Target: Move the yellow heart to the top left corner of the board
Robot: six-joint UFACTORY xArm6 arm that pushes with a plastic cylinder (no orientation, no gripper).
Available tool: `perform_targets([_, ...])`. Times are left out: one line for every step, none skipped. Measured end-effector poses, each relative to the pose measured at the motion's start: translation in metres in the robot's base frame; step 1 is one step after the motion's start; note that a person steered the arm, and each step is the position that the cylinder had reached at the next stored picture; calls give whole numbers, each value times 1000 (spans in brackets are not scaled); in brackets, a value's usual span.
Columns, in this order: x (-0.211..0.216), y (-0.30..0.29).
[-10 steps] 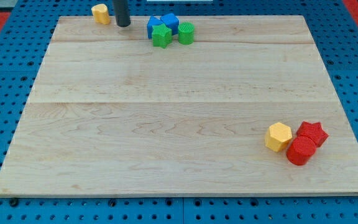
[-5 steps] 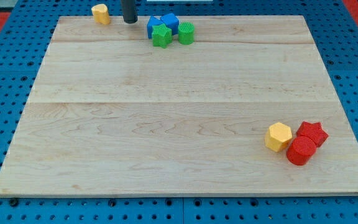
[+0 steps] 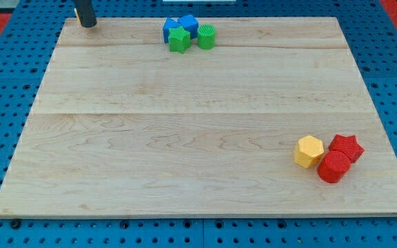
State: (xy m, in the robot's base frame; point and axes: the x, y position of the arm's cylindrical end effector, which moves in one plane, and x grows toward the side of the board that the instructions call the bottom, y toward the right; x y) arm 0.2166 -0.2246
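The dark rod stands at the board's top left corner, and my tip (image 3: 88,25) rests on the wooden board (image 3: 185,124) there. The yellow heart (image 3: 76,15) shows only as a thin yellow sliver at the rod's left side; the rod hides the rest of it. The tip touches or nearly touches the heart's right side.
Two blue blocks (image 3: 181,26), a green star (image 3: 179,40) and a green cylinder (image 3: 206,36) cluster at the top edge, right of the tip. A yellow hexagon (image 3: 309,151), a red star (image 3: 346,147) and a red cylinder (image 3: 333,167) sit at the lower right.
The rod swept left from beside the blue blocks to the top left corner. The yellow heart slid left with it and is now mostly hidden behind the rod.
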Motion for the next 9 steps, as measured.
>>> perform_targets([37,2])
perform_targets([48,-15])
perform_targets([48,-17])
perform_targets([48,-17])
perform_targets([50,-17])
perform_targets([56,-17])
perform_targets([64,-17])
perform_targets([67,-17])
perform_targets([79,-17])
